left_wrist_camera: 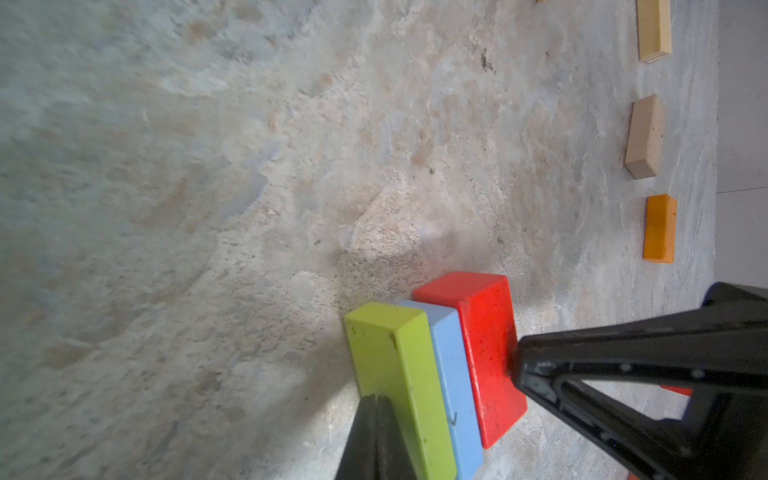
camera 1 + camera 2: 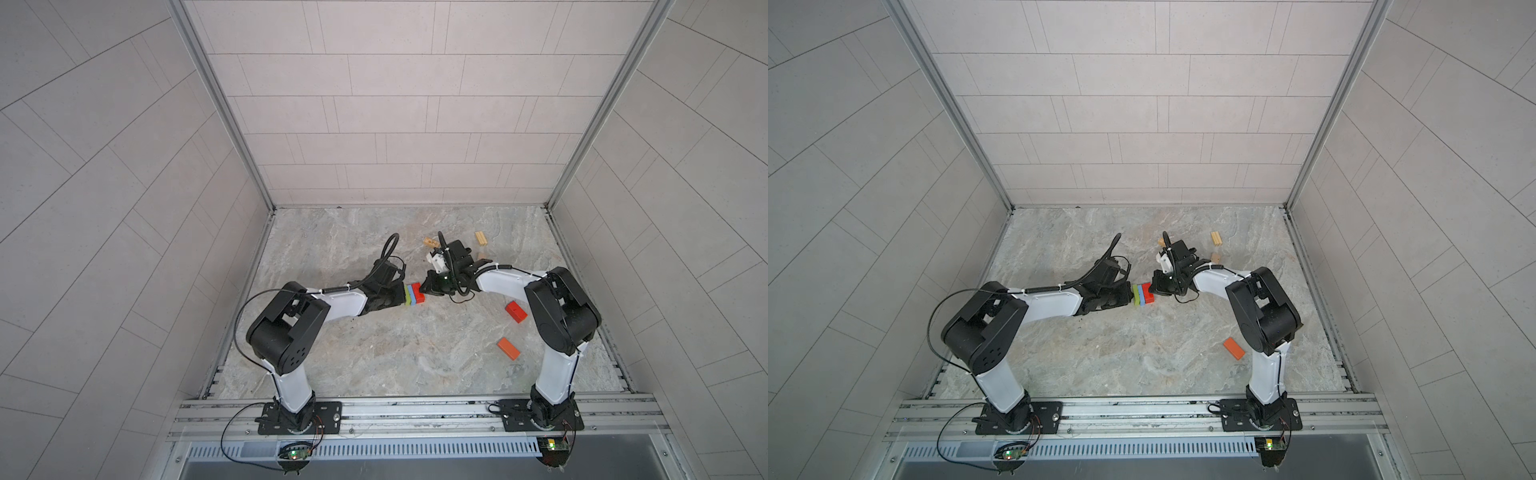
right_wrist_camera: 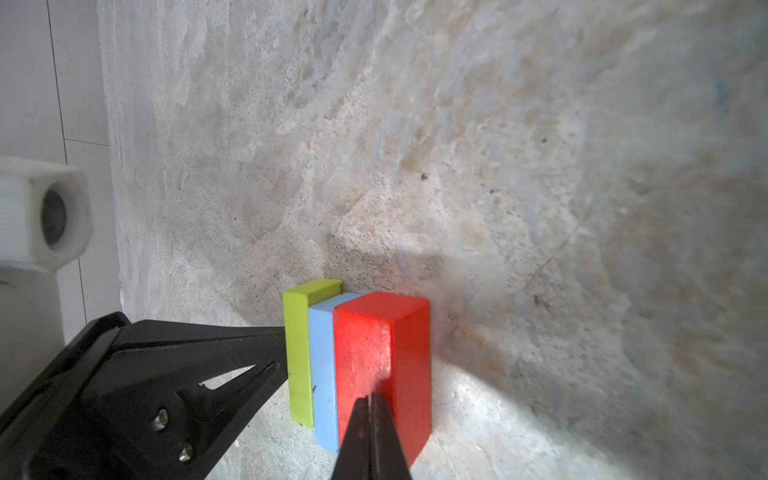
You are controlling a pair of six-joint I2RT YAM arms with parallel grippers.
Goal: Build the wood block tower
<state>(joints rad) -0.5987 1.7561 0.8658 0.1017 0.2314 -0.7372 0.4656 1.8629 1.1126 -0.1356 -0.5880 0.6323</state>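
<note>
In the middle of the counter (image 2: 374,353), between the two arms, we see one single layer of the tower: a lime green block (image 1: 399,374), a light blue block (image 1: 453,374) and a red block (image 1: 490,345). They lie side by side with their long faces touching. They are small painted planks, and the paint has some little marks. The left tool (image 2: 399,297) is closed and empty, with its tip against the green block. The right tool (image 2: 424,287) is also closed and empty, with its tip against the red one. In both top views we count three blocks in this row, three tan blocks (image 2: 481,237) toward the far side and one orange block (image 2: 509,348) near the right arm. In a top view one red-orange block (image 2: 516,311) shows beside that arm. The counter has a grey-beige marble pattern, and pale tiled walls (image 2: 395,104) close it on three sides.
</note>
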